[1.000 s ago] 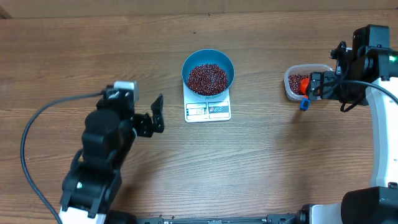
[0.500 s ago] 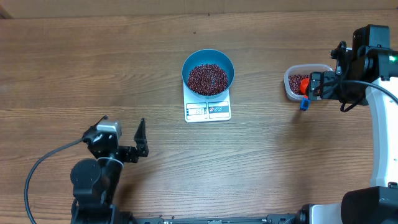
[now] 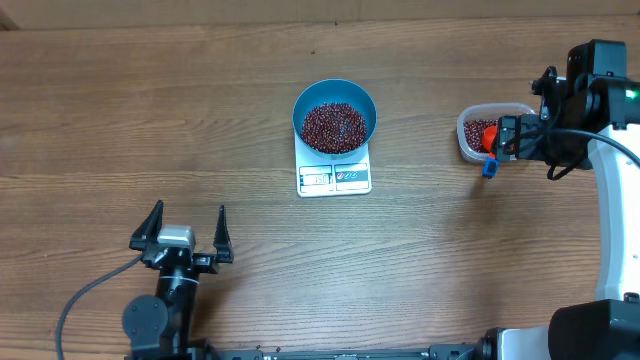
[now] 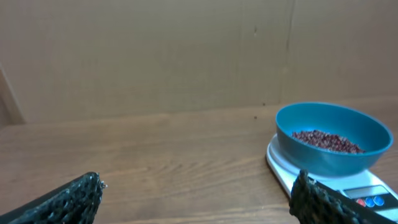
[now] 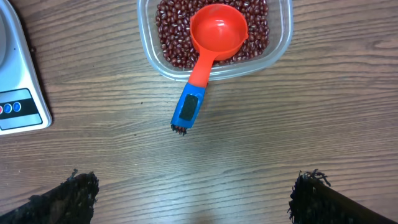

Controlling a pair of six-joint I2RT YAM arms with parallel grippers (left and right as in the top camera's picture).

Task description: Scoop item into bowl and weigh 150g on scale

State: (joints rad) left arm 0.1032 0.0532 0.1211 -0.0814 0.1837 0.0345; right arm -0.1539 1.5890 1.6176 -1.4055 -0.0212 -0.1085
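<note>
The blue bowl stands on the white scale at the table's middle, filled with dark red-brown beans. My left gripper is open and empty near the front left, well away from the scale. Its wrist view looks level across the wood at the bowl and scale. My right gripper is open and empty, held above the table beside the clear tub. The orange-red scoop rests in that tub on more beans, its blue handle tip sticking out over the rim.
A black cable trails from the left arm at the front left. The right arm's white body stands along the right edge. A corner of the scale shows in the right wrist view.
My left arm has drawn back from beside the scale toward the front left edge, jaws staying open. The right arm, scoop, bowl and scale have not moved.
</note>
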